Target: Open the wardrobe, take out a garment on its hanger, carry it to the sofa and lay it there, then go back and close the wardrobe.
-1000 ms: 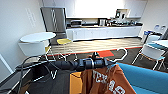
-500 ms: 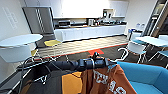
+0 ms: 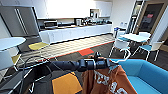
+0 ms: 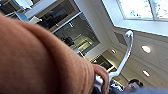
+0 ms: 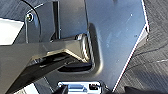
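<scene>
From the left of the head view the left arm reaches across to mid-frame, where the left claw [image 3: 108,63] is clenched on the white hanger [image 3: 125,58] at its neck; the hook curves away towards the right. The burnt-orange TEXAS sweatshirt [image 3: 107,81] hangs below the claw, its shoulder bulking close in the left wrist view beside the hanger's hook [image 4: 125,56]. Just right of it lies the turquoise sofa [image 3: 147,75], near but not yet under the garment. The state of the right claw I cannot tell. The grip on a thin neck looks slight: any sway could tilt the hanger and let the sweatshirt slide off short of the seat, onto the floor.
</scene>
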Robot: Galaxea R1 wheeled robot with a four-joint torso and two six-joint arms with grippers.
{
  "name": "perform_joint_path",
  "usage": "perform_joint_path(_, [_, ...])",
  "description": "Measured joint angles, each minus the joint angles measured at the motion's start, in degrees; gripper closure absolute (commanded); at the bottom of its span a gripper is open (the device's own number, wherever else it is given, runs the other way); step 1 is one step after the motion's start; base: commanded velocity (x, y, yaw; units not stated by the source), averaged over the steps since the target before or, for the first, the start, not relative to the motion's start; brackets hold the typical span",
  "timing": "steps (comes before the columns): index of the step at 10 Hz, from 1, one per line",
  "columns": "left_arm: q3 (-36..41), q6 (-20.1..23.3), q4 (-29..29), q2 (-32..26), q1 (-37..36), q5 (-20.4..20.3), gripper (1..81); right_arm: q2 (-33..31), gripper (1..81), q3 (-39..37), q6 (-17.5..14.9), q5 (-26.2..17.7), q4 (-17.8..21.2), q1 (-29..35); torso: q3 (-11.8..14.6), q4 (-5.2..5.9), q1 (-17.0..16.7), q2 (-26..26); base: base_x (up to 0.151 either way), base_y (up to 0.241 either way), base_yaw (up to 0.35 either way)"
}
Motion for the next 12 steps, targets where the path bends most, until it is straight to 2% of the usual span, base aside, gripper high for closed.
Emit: perform_joint_path(12, [0.27, -0.01, 0.02, -0.66, 0.00, 0.41, 81.1, 0.23, 1.0, -0.05, 0.00, 0.02, 0.00, 0.02, 0.00, 0.00, 0.00, 0.00, 0.000, 0.000, -0.339])
